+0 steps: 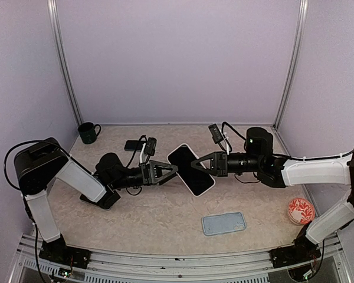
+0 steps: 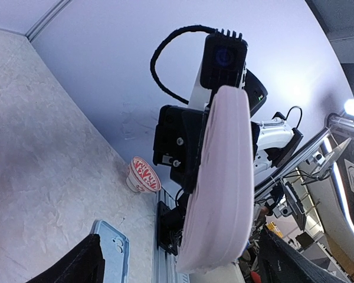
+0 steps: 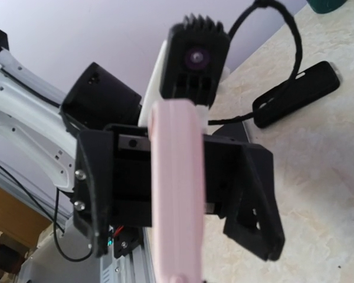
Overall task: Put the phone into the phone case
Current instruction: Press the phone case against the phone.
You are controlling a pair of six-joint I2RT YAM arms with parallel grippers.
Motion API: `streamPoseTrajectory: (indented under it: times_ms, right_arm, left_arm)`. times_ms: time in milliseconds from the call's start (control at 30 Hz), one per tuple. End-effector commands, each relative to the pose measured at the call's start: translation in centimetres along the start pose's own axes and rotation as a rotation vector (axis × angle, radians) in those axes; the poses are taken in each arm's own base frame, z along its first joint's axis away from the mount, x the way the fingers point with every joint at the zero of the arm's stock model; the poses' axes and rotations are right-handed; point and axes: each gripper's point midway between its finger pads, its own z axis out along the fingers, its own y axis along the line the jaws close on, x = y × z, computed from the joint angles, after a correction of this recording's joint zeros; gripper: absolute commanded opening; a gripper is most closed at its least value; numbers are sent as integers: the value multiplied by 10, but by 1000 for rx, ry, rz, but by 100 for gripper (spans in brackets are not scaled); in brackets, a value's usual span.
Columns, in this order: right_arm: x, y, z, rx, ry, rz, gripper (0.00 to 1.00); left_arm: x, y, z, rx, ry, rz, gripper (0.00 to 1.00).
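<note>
The phone (image 1: 190, 170), with a black screen and a pale pink edge, is held in the air over the table's middle. My right gripper (image 1: 205, 164) is shut on its right edge. Its own fingers do not show in the right wrist view, where the phone's pink edge (image 3: 176, 200) runs down the middle. My left gripper (image 1: 172, 170) is open, and its dark fingers (image 2: 76, 265) stand wide apart on either side of the phone's pink edge (image 2: 221, 183). The light blue phone case (image 1: 224, 223) lies flat and empty near the front right, and it also shows in the left wrist view (image 2: 112, 253).
A black phone-shaped thing (image 1: 133, 145) lies behind the left gripper, and another one (image 1: 100, 200) lies under the left arm. A green mug (image 1: 88, 132) stands at the back left. A red and white bowl (image 1: 300, 210) sits at the right edge.
</note>
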Motion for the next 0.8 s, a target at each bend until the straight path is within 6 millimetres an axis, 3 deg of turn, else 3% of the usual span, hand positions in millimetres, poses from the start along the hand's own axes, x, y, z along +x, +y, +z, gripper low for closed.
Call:
streamPoseTrajectory:
  times_ms: [0, 233, 633, 767]
  right_arm:
    - [-9, 9, 4, -19, -36, -51, 0]
    - [1, 9, 12, -24, 1, -47, 0]
    - [2, 8, 15, -5, 40, -65, 0]
    - [4, 11, 17, 0, 110, -92, 20]
  left_arm:
    - [-9, -6, 14, 27, -15, 27, 86]
    - [-12, -6, 23, 23, -6, 35, 66]
    - [-9, -5, 23, 29, 11, 29, 0]
    - [-4, -4, 19, 30, 43, 31, 0]
